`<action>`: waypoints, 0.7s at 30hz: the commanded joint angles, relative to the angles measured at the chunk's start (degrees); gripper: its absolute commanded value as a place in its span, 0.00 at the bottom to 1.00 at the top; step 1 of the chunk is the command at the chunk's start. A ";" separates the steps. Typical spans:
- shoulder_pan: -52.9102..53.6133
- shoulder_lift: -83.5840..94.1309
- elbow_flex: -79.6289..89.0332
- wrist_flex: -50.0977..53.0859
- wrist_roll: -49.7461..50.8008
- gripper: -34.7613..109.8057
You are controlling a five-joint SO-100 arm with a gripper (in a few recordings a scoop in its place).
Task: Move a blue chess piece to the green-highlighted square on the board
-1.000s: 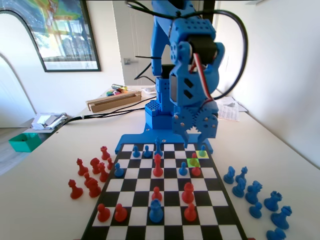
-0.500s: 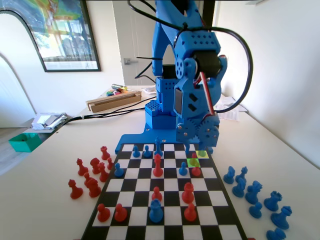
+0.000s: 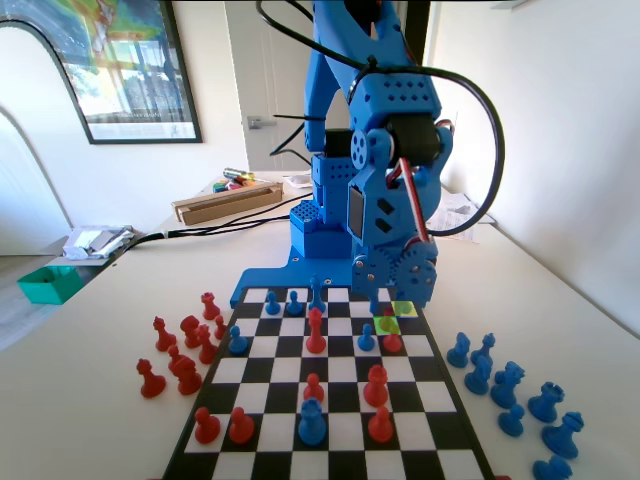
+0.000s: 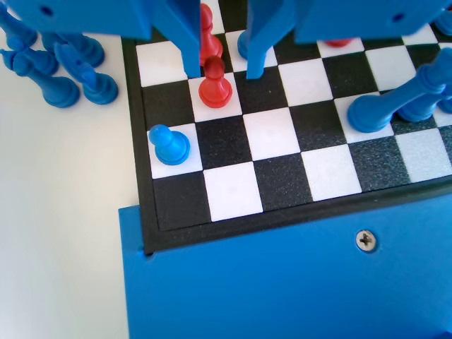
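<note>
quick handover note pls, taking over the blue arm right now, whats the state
Gripper: jaws open, holding nothing, low over the far right corner of the board in the fixed view, either side of a red pawn in the wrist view.
Blue chess piece: upright on a white edge square, one diagonal step from that red pawn, not gripped.
Green-highlighted square: the red pawn appears to stand on it.
Done: nothing placed yet.
Left: probably clear the red pawn, then grip the blue pawn and set it on green.

Red pawn [image 4: 214, 83] between fingers [image 4: 185, 42]; blue pawn [image 4: 169, 144] seemingly unobstructed.
</note>
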 commanded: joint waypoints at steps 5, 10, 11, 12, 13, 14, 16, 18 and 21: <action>0.62 0.09 -3.60 0.44 -1.14 0.32; 1.14 -0.18 -3.69 0.00 -1.93 0.31; 1.23 -0.35 -3.69 -0.09 -2.11 0.31; 1.23 -0.62 -3.69 -0.18 -2.20 0.31; 1.23 -0.79 -3.69 -0.26 -2.29 0.31; 1.14 -1.05 -3.69 -0.35 -2.46 0.31; 0.97 -1.41 -3.69 -0.62 -2.46 0.31; 0.70 -1.85 -3.52 -1.14 -2.46 0.31; 0.35 -1.93 -2.99 -1.85 -2.37 0.31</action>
